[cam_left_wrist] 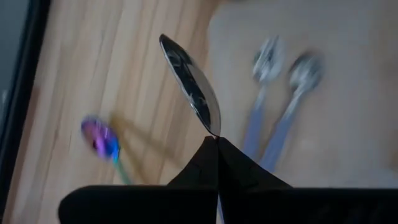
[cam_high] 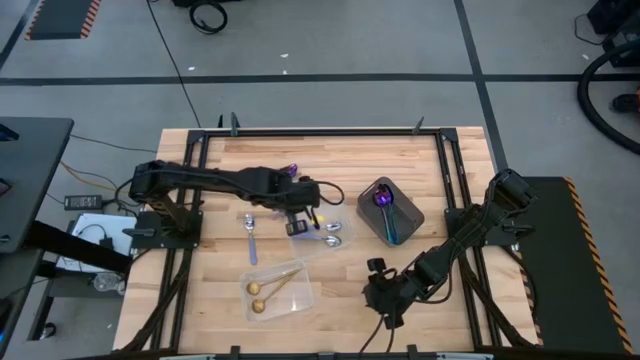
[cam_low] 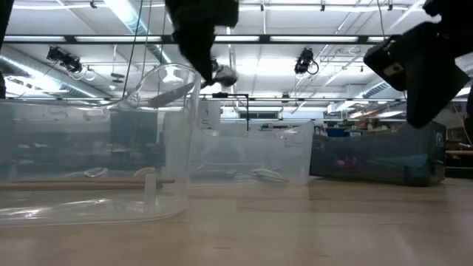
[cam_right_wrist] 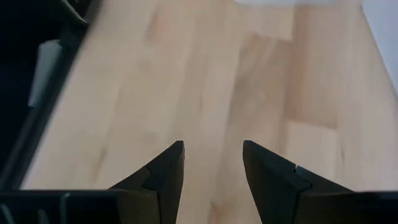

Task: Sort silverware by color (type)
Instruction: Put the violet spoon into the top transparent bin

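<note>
Silver spoon [cam_left_wrist: 193, 87] was seen clamped by its handle between the shut fingers of the left gripper [cam_left_wrist: 217, 142], bowl pointed away from the claw, held raised over the clear tray [cam_high: 340, 247]. Just beyond it, inside that tray, two more silver spoons [cam_left_wrist: 280, 93] lay side by side, long axes clearly angled to the held one. Outside the tray's edge, a purple-blue spoon [cam_left_wrist: 99, 138] lay on bare wood. Well away from the tray, the right gripper [cam_right_wrist: 212, 165] was parked with fingers apart, gripping nothing.

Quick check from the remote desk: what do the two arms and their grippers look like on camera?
Both arms are black, jointed links. The left arm carries a black cable looping by its wrist. The right arm looks bulkier at the wrist. The left gripper has dark wedge fingers tapering to points; the right gripper has matching black pointed fingers with stepped inner edges.
</note>
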`<act>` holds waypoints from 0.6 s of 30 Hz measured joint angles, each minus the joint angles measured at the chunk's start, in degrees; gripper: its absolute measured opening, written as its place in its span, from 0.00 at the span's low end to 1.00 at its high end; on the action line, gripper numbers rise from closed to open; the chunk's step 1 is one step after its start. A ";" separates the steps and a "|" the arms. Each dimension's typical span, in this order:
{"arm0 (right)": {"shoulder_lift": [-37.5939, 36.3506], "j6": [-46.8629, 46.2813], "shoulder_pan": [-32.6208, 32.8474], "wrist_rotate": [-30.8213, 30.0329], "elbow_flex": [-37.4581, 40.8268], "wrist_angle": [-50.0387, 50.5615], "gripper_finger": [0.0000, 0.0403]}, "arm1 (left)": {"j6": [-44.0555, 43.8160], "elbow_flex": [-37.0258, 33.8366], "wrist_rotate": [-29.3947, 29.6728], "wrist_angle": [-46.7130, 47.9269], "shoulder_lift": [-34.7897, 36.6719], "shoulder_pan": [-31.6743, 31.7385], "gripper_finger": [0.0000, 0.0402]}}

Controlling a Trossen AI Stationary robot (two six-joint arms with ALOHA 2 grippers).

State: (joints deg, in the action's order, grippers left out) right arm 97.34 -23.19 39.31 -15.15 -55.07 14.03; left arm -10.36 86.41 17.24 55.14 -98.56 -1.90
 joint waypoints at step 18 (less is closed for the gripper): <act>-0.02 -6.70 2.25 -4.86 -0.02 4.19 0.43 | 11.02 2.16 -3.99 -14.74 -7.61 -5.67 0.00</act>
State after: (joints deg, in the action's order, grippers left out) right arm 97.32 -29.88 41.56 -20.01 -55.09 18.22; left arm 0.67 88.58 13.24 40.40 -106.17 -7.57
